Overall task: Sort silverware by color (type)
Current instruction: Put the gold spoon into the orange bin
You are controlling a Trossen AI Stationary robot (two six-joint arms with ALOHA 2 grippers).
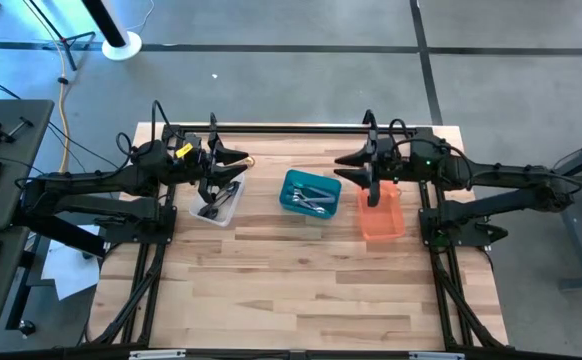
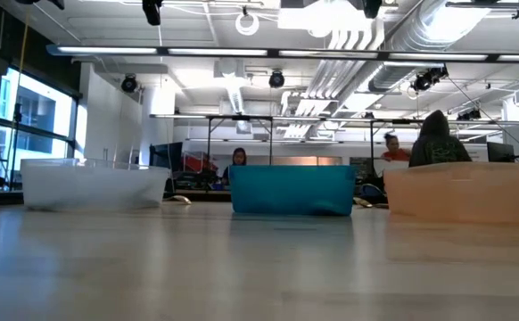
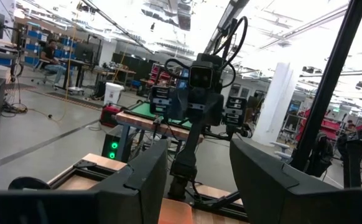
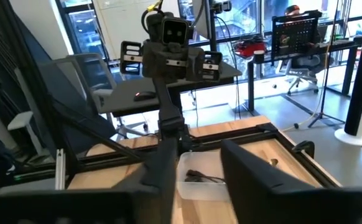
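You see three bins in a row on the far half of the wooden table [image 1: 301, 290]. The clear bin [image 1: 217, 202], left, holds dark silverware [image 1: 215, 203], with the left gripper [image 1: 239, 158] above its far end. The teal bin [image 1: 309, 192] holds silver pieces [image 1: 314, 199]. The right gripper [image 1: 343, 158] hangs beside the orange bin [image 1: 382, 212].

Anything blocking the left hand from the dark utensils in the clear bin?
Nothing visible. The left hand hangs open above the far end of the clear plastic bin; the dark metal utensils lie uncovered inside.
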